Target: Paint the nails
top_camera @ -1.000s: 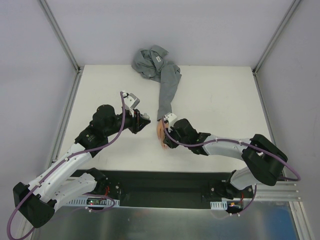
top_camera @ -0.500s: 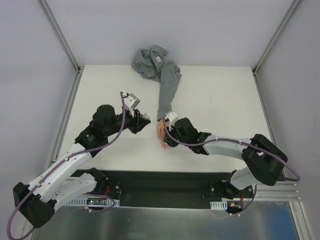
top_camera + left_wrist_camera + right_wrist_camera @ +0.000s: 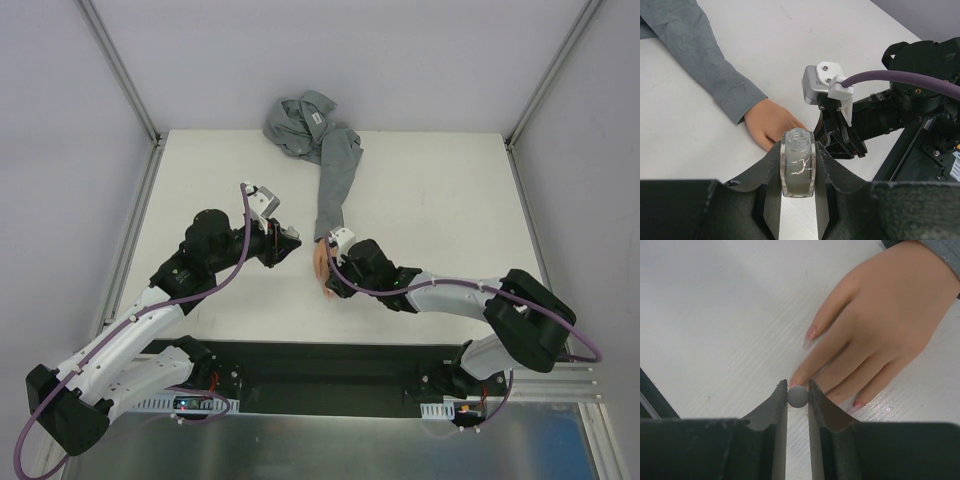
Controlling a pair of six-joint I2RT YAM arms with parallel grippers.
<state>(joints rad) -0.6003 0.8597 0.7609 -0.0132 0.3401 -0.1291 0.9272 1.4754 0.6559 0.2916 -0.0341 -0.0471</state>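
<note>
The peach mannequin hand (image 3: 880,325) lies palm down on the white table, with its grey sleeve (image 3: 335,180) running to the back. Its nails are long: the thumb nail (image 3: 810,332) looks glossy pink and another nail (image 3: 857,405) has red at its tip. My right gripper (image 3: 798,390) is shut on a small grey round brush cap (image 3: 798,396), right at the index fingertip, whose nail is partly hidden. My left gripper (image 3: 798,150) is shut on a small clear open bottle (image 3: 797,172), held just left of the hand (image 3: 771,122).
The rest of the grey shirt (image 3: 300,118) lies crumpled at the table's back edge. A black rail (image 3: 320,365) runs along the near edge. The right arm's wrist (image 3: 840,135) sits close beside the left gripper.
The right gripper has shifted very slightly over the fingertips. The left arm and its bottle have not moved.
</note>
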